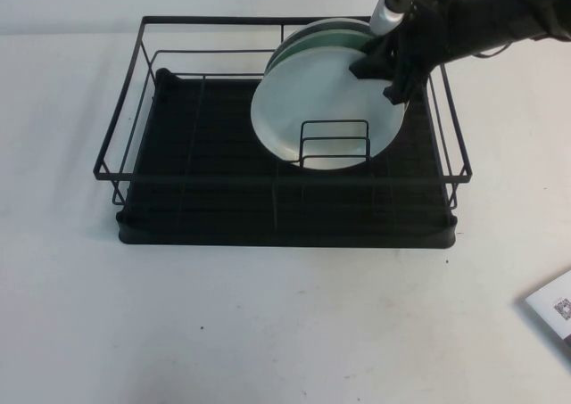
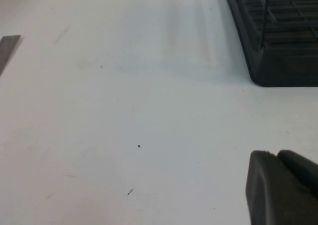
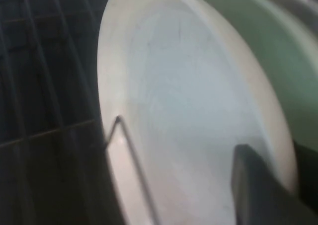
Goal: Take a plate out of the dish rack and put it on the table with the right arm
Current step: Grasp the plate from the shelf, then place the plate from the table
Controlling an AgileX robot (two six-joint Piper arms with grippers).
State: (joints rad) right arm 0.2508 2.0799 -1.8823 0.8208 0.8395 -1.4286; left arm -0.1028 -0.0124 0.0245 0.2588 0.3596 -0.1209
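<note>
- plate (image 1: pixel 321 101): white, round, low rim, stands on edge in the rack (image 1: pixel 284 119), upper centre-right of the high frame, leaning back on green plates (image 1: pixel 314 31) behind it; wire divider (image 1: pixel 334 142) crosses its lower front.
- right pincer (image 1: pixel 389 72): at the plate's upper right rim, one finger (image 3: pixel 261 185) over the front face, the other behind the rim. Jaws straddle the rim; can't tell if they've actually clamped yet.
- left pincer (image 2: pixel 283 185): only a dark tip visible in its wrist view, over bare desk (image 2: pixel 124 111) near a rack corner; closed, empty. Not in the high view.
- Handling, my guess: rigid, glazed-looking so probably slippery, breakable, moderate weight. A rim pinch is the only real hold; the face is too wide.
- Grip is off-centre, so the plate could swing or slide when lifted.
- Lift should clear the divider and rack top rail without dragging the green plates.
- Plate not yet out; the desk in front of the rack looks free.
</note>
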